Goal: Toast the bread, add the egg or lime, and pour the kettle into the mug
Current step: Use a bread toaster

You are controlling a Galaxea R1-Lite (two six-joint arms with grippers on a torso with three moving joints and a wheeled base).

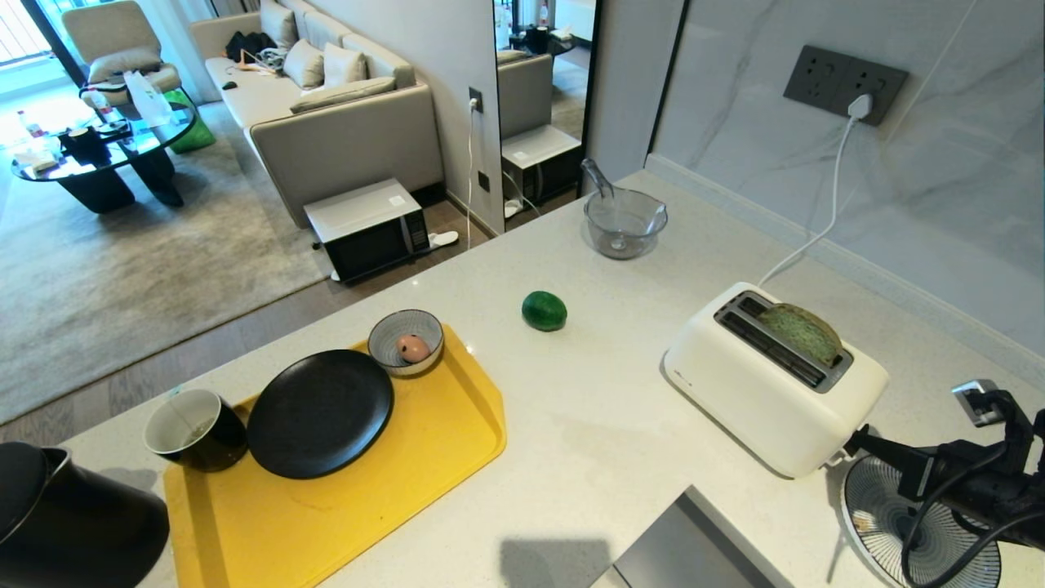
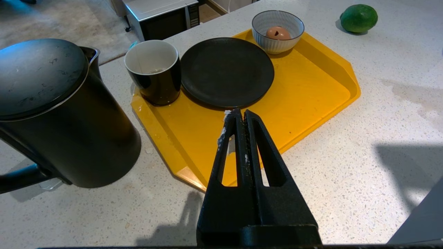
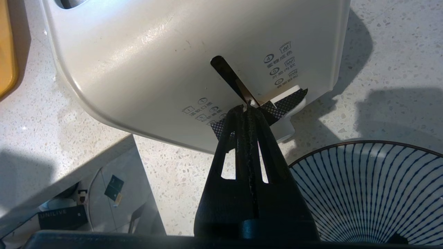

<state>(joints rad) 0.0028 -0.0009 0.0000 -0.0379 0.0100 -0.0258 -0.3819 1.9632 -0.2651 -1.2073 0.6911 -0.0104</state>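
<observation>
The pale green bread [image 1: 800,331] stands in the rear slot of the white toaster [image 1: 759,392]. My right gripper [image 3: 246,108] is shut, its tips against the toaster's lever [image 3: 289,102], which sits low in its slot; in the head view this gripper [image 1: 856,445] meets the toaster's near end. The lime [image 1: 544,311] lies on the counter. An egg [image 1: 413,348] rests in a small striped bowl. The black kettle [image 2: 59,114] stands beside the mug [image 2: 154,71]. My left gripper [image 2: 241,114] hangs shut and empty over the yellow tray [image 2: 311,93].
The tray [image 1: 457,433] carries the mug [image 1: 193,429], a black plate [image 1: 320,412] and the egg's bowl. A glass bowl with a spoon [image 1: 624,222] stands at the back. A blue-striped dish [image 3: 373,193] lies beside the toaster, under my right arm. The toaster's cord [image 1: 824,212] runs to the wall socket.
</observation>
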